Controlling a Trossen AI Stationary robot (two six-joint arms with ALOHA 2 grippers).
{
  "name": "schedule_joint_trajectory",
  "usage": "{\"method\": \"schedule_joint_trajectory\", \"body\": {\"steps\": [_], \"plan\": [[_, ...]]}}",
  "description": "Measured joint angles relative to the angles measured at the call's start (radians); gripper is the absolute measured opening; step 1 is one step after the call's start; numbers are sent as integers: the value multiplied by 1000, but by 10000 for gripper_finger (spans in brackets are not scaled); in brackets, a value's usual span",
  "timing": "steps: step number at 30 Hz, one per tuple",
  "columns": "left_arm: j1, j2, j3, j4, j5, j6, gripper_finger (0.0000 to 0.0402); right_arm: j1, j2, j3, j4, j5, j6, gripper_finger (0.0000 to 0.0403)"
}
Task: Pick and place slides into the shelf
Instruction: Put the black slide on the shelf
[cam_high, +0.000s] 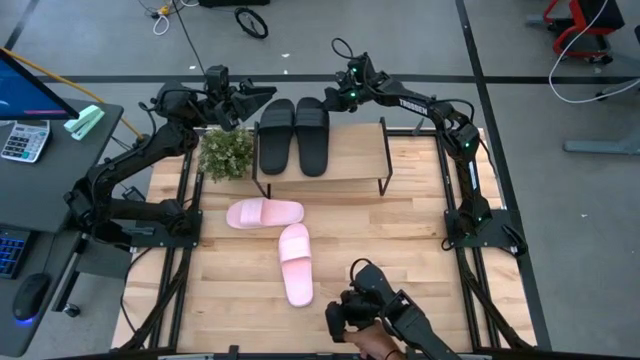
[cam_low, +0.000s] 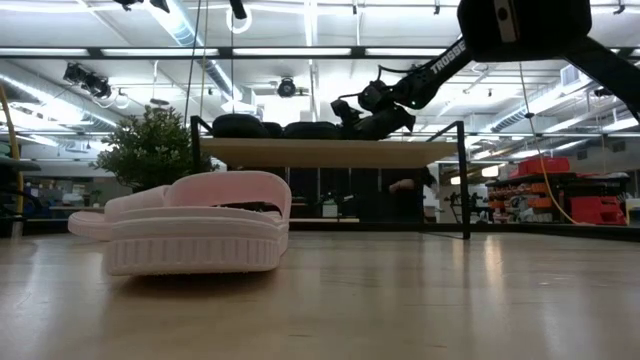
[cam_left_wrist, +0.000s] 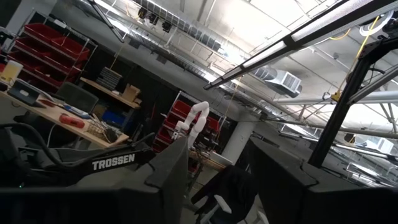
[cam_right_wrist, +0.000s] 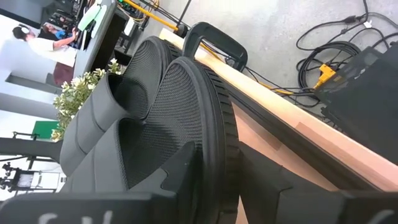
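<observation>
Now right gripper stretched to shelf rear, jaws apart astride black slide — left gripper idle, jaws apart.

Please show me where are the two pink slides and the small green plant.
Pink slide lying sideways (cam_high: 264, 213): high view, on its broad strap.
Pink slide pointing toward the table's front (cam_high: 295, 262): high view, on the middle of its footbed.
Green plant (cam_high: 226, 153): high view, on the middle of its leaves.
</observation>
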Motion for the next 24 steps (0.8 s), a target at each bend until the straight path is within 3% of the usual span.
{"method": "schedule_joint_trajectory", "body": {"steps": [24], "plan": [[-1, 2, 0, -1, 0, 0, 172, 6, 0, 0, 9, 45, 29, 129]]}}
